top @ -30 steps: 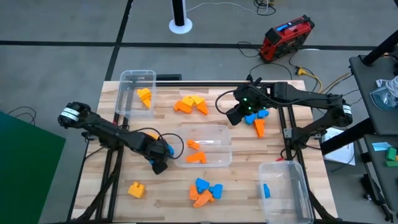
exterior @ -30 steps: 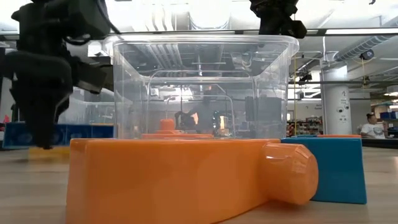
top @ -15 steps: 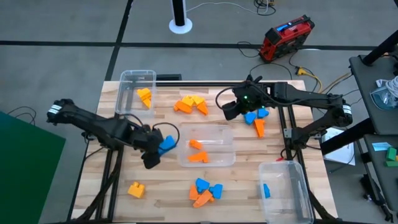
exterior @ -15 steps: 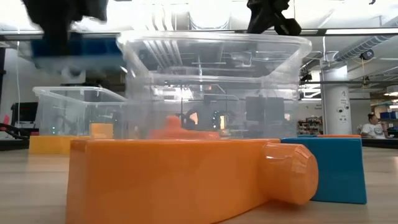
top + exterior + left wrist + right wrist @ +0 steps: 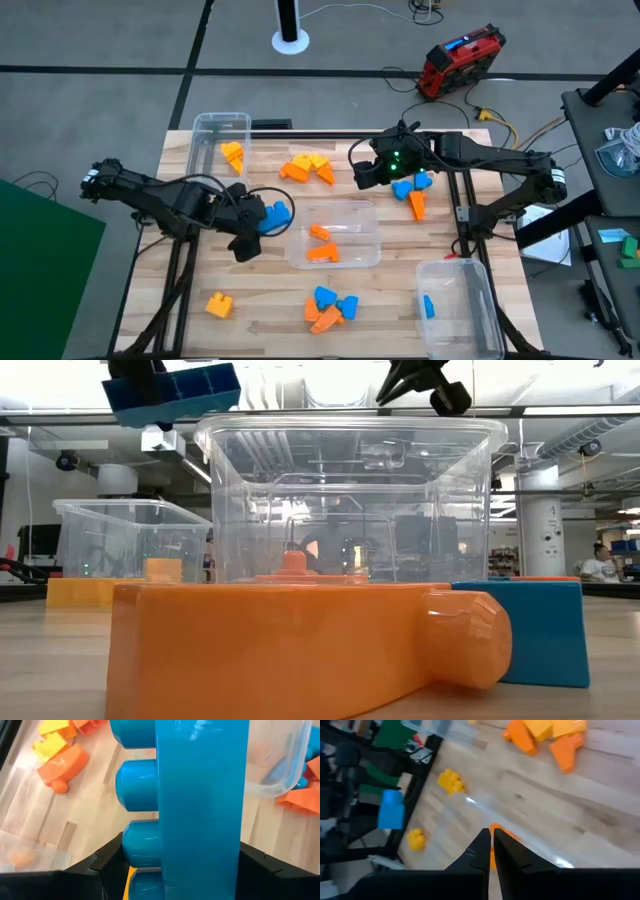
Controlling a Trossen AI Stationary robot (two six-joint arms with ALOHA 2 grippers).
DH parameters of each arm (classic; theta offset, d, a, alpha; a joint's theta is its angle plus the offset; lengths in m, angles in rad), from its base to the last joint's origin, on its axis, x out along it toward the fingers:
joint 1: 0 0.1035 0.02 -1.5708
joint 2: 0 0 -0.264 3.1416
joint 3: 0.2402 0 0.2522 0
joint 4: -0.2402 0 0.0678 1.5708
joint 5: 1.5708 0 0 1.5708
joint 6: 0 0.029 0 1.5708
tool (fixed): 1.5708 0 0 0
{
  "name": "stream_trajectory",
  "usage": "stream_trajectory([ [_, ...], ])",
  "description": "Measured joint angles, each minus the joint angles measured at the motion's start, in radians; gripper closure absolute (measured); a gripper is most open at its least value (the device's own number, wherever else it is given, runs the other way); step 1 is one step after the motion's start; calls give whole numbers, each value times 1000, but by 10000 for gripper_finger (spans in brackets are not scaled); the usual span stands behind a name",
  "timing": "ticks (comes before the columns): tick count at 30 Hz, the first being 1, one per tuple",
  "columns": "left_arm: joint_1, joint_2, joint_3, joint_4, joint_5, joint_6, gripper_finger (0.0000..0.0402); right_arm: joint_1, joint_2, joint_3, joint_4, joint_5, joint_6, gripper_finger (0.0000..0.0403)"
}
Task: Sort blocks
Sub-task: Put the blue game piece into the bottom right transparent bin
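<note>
Lifted higher than a moment ago, the left hand [image 5: 262, 222] pinches a blue block [image 5: 275, 215] above the counter [image 5: 400, 245], just beside the middle clear bin [image 5: 370, 215]. Over the counter's far side, the right hand [image 5: 364, 176] hovers, fingers pressed together.

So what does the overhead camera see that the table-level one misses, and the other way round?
Only the high view shows the whole table, the corner bin holding a blue piece, and both arms. Only the low view shows the room behind and how high the lifted blue block hangs. Both show that blue block in the left gripper and the middle bin with orange blocks.
</note>
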Motion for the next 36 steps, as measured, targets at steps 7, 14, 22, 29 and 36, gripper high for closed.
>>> stream_trajectory([
  [7,1,45,78,-4,-78,118,155,16,0,0,156,-33,18,390],
  [14,37,89,138,-25,-186,264,155,51,17,0,320,-84,14,390],
  [22,76,160,215,-13,-208,397,155,77,45,0,329,-76,15,318],
  [29,110,241,280,5,-234,449,155,77,101,0,341,-74,110,195],
  [36,114,280,296,54,-235,449,155,86,142,0,366,-95,113,104],
])
